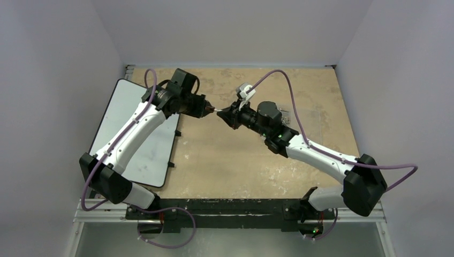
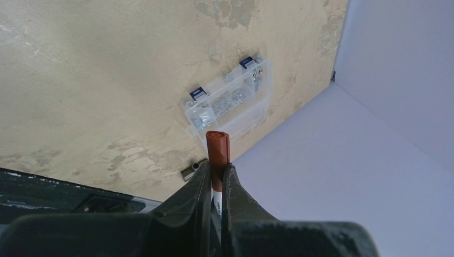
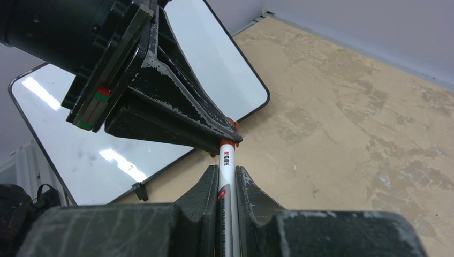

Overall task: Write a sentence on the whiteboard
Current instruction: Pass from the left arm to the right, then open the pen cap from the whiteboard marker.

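The whiteboard (image 1: 122, 110) lies flat at the table's left side, blank, and also shows in the right wrist view (image 3: 107, 134). The two grippers meet tip to tip above the table's middle and hold one marker (image 1: 217, 111) between them. My left gripper (image 1: 210, 108) is shut on the marker's red cap (image 2: 218, 145); its tips show in the left wrist view (image 2: 218, 172). My right gripper (image 3: 227, 175) is shut on the white barrel (image 3: 226, 160). The left gripper's fingers (image 3: 182, 115) leave the cap end showing in that view.
A small clear compartment box (image 2: 230, 101) with blue latches sits near the back right, mostly hidden behind the right arm in the top view. A small metal piece (image 2: 193, 170) lies on the worn wooden table (image 1: 230, 160). Walls close in on three sides.
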Action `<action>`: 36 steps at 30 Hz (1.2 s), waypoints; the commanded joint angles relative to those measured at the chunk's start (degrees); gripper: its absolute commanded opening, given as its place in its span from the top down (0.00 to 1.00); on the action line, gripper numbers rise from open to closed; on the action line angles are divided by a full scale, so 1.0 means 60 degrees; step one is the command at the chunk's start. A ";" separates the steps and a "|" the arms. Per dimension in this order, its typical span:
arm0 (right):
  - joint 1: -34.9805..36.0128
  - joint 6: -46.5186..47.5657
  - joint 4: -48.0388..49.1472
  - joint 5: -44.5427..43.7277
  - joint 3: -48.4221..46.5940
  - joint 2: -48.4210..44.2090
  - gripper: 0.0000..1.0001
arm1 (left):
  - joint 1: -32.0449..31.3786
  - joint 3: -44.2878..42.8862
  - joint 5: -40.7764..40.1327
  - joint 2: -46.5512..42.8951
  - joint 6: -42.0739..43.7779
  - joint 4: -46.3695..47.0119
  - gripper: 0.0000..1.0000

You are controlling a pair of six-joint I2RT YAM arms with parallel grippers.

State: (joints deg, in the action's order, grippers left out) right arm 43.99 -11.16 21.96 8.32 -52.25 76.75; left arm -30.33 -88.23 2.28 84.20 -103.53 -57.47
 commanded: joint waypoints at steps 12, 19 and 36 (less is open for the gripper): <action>-0.0067 0.0077 -0.0099 -0.0025 -0.0278 -0.0419 1.00 | -0.0007 0.0868 -0.0121 -0.1435 0.2828 0.1435 0.76; -0.0069 0.0016 -0.0268 -0.0046 -0.0347 -0.0677 1.00 | 0.0134 0.1210 -0.0315 -0.2025 0.4709 0.2176 0.34; -0.0080 -0.1216 -0.2159 0.0909 -0.1684 -0.1244 1.00 | 0.0858 0.3217 0.3282 -0.4351 1.4842 0.5764 0.34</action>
State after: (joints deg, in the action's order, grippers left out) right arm 43.59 -14.96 12.32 11.88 -56.01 68.45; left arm -25.50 -72.05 15.33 58.83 -32.18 -27.44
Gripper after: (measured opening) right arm 0.090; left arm 0.659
